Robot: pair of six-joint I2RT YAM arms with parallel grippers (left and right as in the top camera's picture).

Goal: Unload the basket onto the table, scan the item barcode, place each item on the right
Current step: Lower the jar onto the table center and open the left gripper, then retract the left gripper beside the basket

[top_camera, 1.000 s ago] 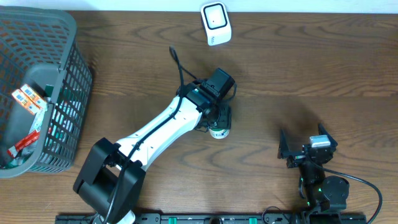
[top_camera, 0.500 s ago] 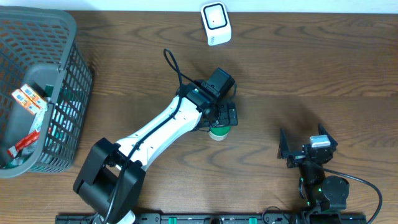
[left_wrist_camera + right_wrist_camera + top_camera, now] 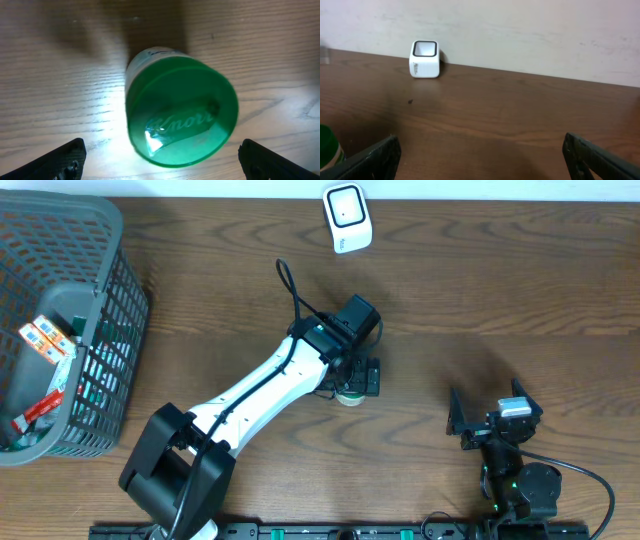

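L gripper (image 3: 354, 378) hangs straight over the short white jar w/ round green plastic lid (image 3: 180, 117), jaws spread wide. In the wrist view each finger sits clear of the lid, lower left and lower right of frame, nothing pinched. Prob. lined up this way so the fingers can drop either side of the jar; that's a guess.

Jar stands upright on the brown wood-grain table (image 3: 520, 290), just below ctr of the overhead frame. It's well apart from the small white cube scanner w/ dark-rimmed window (image 3: 346, 216) at top ctr. The scanner window looks to face up, so the item likely has to be lifted and held over it.

R gripper (image 3: 487, 412) is parked lower right, jaws wide too, holding nothing, out of the way. Its cam looks across bare tabletop to the scanner.

Grey plastic mesh basket (image 3: 105, 330) at upper left holds a few packets, prob. other stock.

Jar look: glossy green lid w/ raised "Knorr" script and a glare spot. Only a sliver of white wall w/ faint print shows past the rim. No barcode visible from above, presumably on the side wall or base.
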